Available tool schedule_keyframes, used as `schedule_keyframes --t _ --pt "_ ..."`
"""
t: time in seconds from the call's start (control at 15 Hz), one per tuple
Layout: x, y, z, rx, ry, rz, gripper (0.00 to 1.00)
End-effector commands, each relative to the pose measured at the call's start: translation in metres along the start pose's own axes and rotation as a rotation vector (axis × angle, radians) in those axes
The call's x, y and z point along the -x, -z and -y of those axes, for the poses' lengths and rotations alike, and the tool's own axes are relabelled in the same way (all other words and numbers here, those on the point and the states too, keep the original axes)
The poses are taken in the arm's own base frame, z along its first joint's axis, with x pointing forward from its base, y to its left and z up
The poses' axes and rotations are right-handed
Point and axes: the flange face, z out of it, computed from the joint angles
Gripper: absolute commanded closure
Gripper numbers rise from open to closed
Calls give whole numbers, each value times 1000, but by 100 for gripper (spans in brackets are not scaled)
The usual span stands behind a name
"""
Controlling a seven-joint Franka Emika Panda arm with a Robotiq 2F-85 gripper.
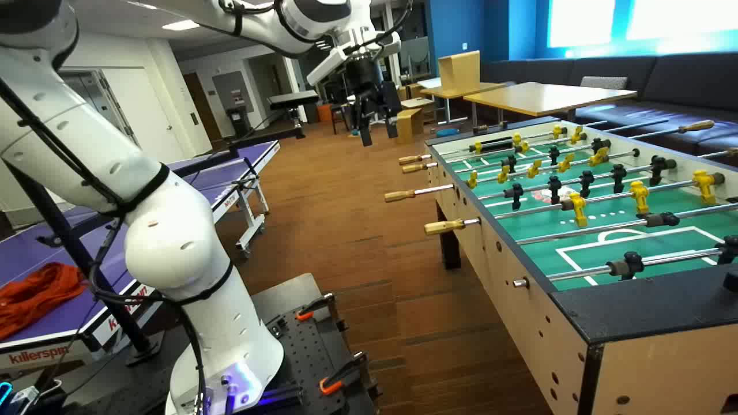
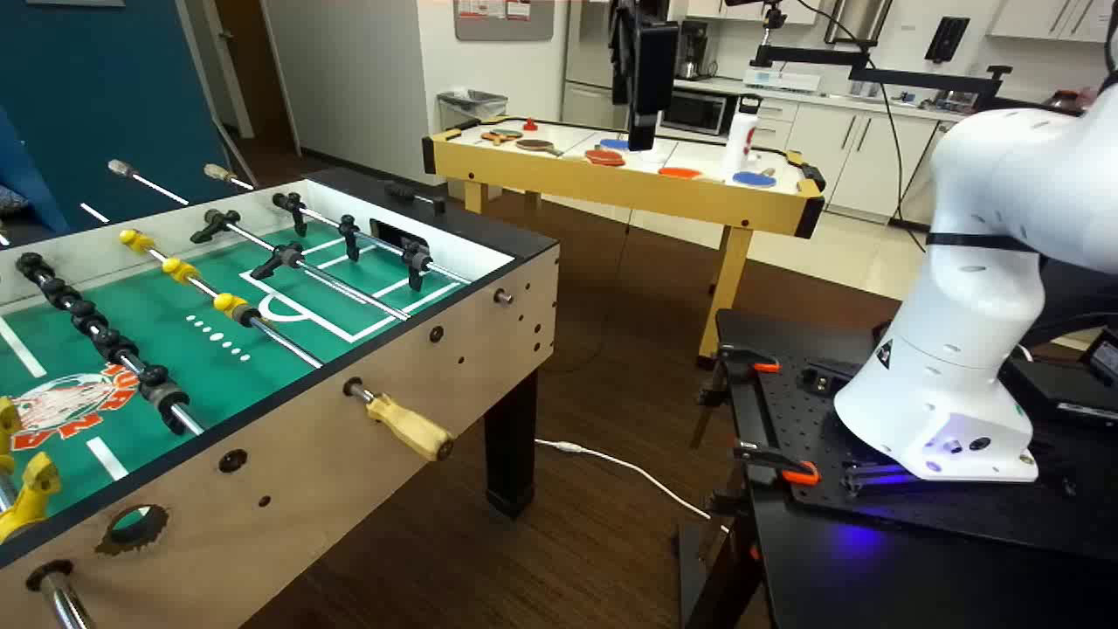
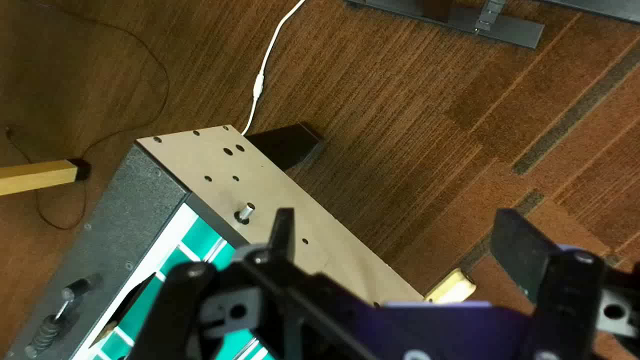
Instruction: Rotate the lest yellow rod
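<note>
Closest in the wrist view, the one gripper (image 3: 394, 225) hung with jaws wide, nothing held. The handle (image 3: 452, 287) of what I took for the last yellow rod (image 1: 605, 199) lay below, right of the jaws' middle there, its long axis jutting from the foosball table (image 2: 306, 472), aslant to their closing line. That rod bore three yellow figures (image 1: 640, 197); an exterior view showed four wooden handles (image 1: 399, 196) along the robot's side.

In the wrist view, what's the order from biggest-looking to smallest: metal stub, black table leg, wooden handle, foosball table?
1. Foosball table
2. Black table leg
3. Wooden handle, partly hidden
4. Metal stub
</note>
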Motion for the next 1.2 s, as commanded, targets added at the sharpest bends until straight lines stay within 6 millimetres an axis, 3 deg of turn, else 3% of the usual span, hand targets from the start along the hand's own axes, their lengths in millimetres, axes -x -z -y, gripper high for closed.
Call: schedule_keyframes --t 0.0,1.07,1.13 --pt "0 1 0 0 0 1 0" --pt "0 1 0 0 0 1 0" --pt "-8 -5 4 -11 -24 -9 0"
